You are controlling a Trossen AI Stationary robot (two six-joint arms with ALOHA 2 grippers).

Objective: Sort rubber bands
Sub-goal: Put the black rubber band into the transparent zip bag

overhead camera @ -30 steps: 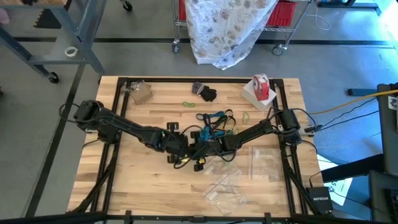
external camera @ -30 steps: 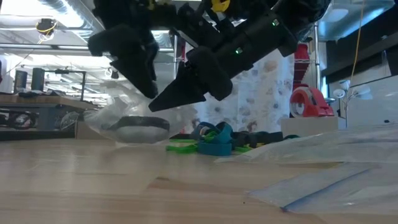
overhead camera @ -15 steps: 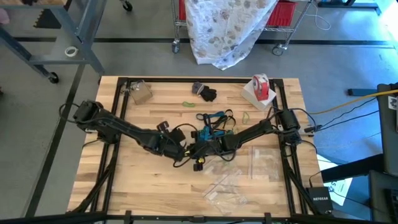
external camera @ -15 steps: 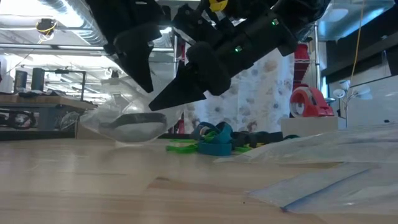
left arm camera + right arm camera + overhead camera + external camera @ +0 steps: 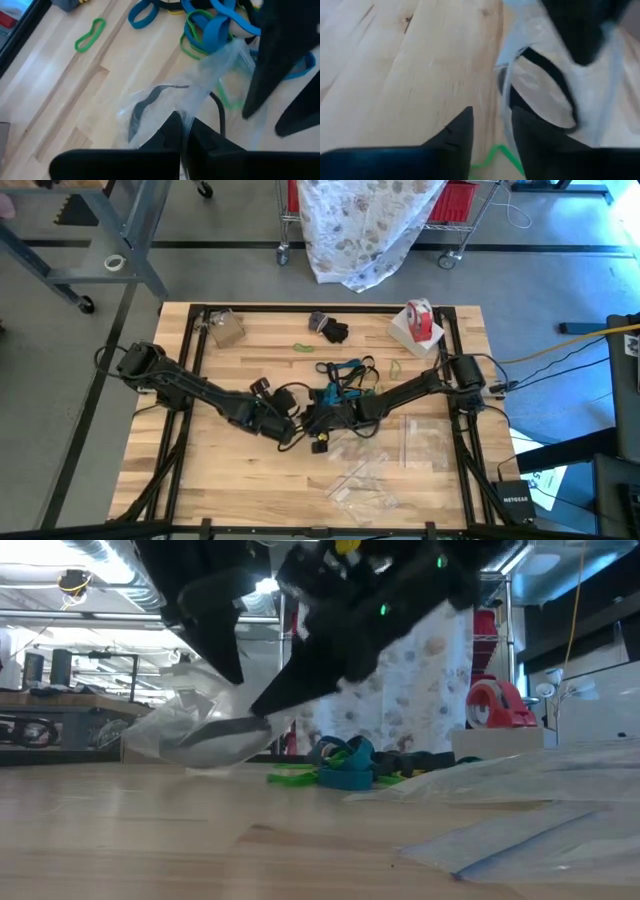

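At mid-surface, the left gripper (image 5: 182, 131) is pinching a clear bag (image 5: 200, 92) with jaws clamped on its edge, suspending it for loading rubber bands (image 5: 210, 30), while the right gripper (image 5: 492, 131) jaws are standing apart beside it.

High view overhead, whole table (image 5: 200, 480). Low view table-level, facing room. Wrist views close-up, likely sharing clear bag (image 5: 210, 75) mid-table.

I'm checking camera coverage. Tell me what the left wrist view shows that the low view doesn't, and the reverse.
Only the left wrist view: a lone green rubber band lying apart on the wood.
Only the low view: the red-and-white tape roll and the room behind the table.
Both: the bag with a black rubber band inside, and the blue and green bands piled nearby.
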